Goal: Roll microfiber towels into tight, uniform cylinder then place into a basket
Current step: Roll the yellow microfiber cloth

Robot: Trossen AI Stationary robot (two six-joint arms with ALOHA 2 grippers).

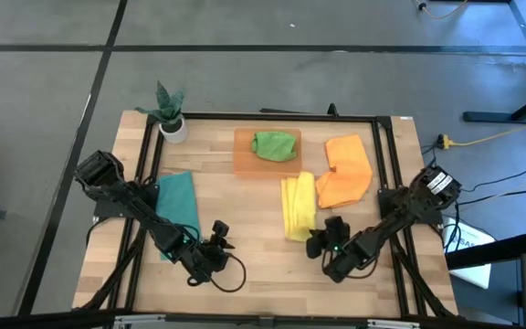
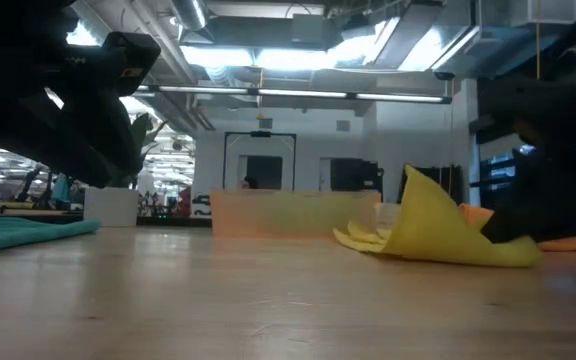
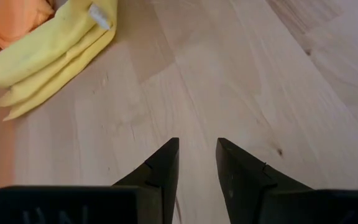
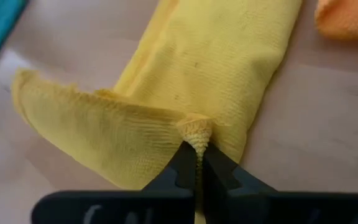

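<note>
A yellow towel (image 1: 298,206), loosely folded lengthwise, lies at the table's middle right. My right gripper (image 1: 322,239) is shut on its near end, where a flap (image 4: 73,118) stands up off the wood (image 2: 418,205). An orange towel (image 1: 345,169) lies flat just beyond it. A green towel (image 1: 275,144) sits bunched in the orange basket (image 1: 245,160) at the far middle. A teal towel (image 1: 176,199) lies flat at the left. My left gripper (image 3: 197,163) hovers open over bare wood near the front, left of the yellow towel, holding nothing. My right gripper pinches a small bunched bit of the yellow towel's near edge (image 4: 194,132) between its two fingertips. The fingers slant down at it from the table's near right. The cloth beside the pinch is lifted and creased, while the towel's far length lies on the table.
A small white pot with a green plant (image 1: 170,117) stands at the far left corner. A black frame (image 1: 386,164) runs round the tabletop. Bare wood lies between the two grippers along the front.
</note>
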